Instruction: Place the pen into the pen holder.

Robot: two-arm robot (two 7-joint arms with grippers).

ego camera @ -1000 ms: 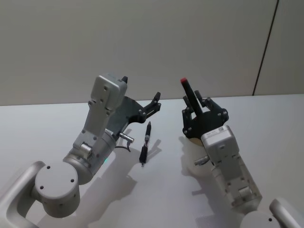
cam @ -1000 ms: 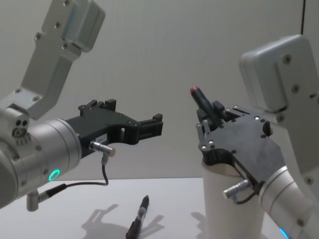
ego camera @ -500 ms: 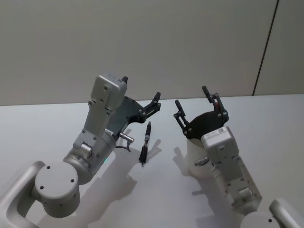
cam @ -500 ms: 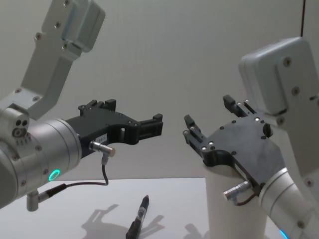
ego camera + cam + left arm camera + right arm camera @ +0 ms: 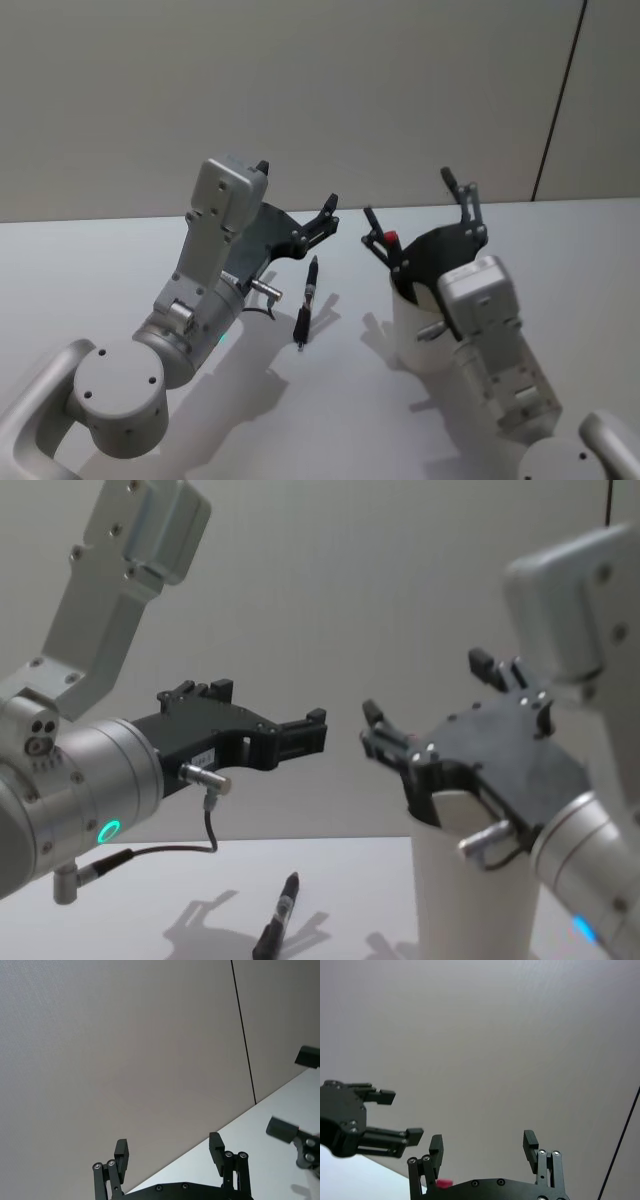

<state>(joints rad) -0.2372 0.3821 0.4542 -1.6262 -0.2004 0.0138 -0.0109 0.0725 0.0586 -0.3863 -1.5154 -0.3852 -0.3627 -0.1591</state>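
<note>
Jaws spread, the right gripper (image 5: 483, 1140) hovers over the pen holder (image 5: 412, 340), red-tipped pen (image 5: 390, 237) inside; at nine o'clock, the open-jawed left gripper (image 5: 169, 1145) hangs above a black pen (image 5: 306, 312).

You see just the red tip of the pen (image 5: 391, 238); the rest hides inside the pen holder (image 5: 408, 335), behind the right gripper (image 5: 415, 200).

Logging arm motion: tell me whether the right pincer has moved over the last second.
Yes. The right pincer has opened and shifted toward the robot's right, uncovering more of the white pen holder; a red-tipped pen now stands inside.
</note>
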